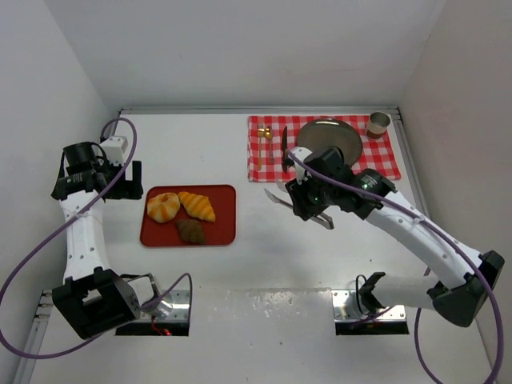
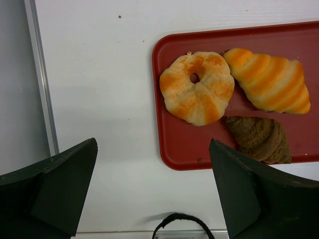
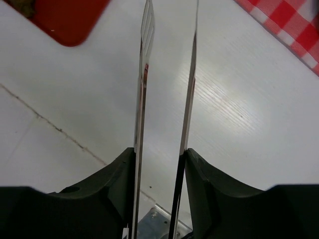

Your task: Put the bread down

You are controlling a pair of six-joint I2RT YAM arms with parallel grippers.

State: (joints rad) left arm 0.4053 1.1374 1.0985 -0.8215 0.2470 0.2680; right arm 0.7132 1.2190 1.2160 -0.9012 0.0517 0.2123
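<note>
The croissant (image 1: 197,206), scored bun (image 1: 163,206) and dark lump (image 1: 190,231) lay on the red tray (image 1: 226,232), seemingly light, soft and crushable, best pinched gently mid-body with the metal tongs (image 3: 144,74) that the right gripper (image 3: 158,157) clamped, while the left gripper (image 2: 152,144) hung open.

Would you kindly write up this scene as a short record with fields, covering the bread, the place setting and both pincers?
bread: croissant, scored bun and dark brown lump, all on the red tray
place setting: checked cloth carrying a grey plate and a cup
left pincer: open, empty, over the table at the tray's left edge
right pincer: closed on metal tongs, between tray and cloth
task progress: no bread on the plate yet
</note>
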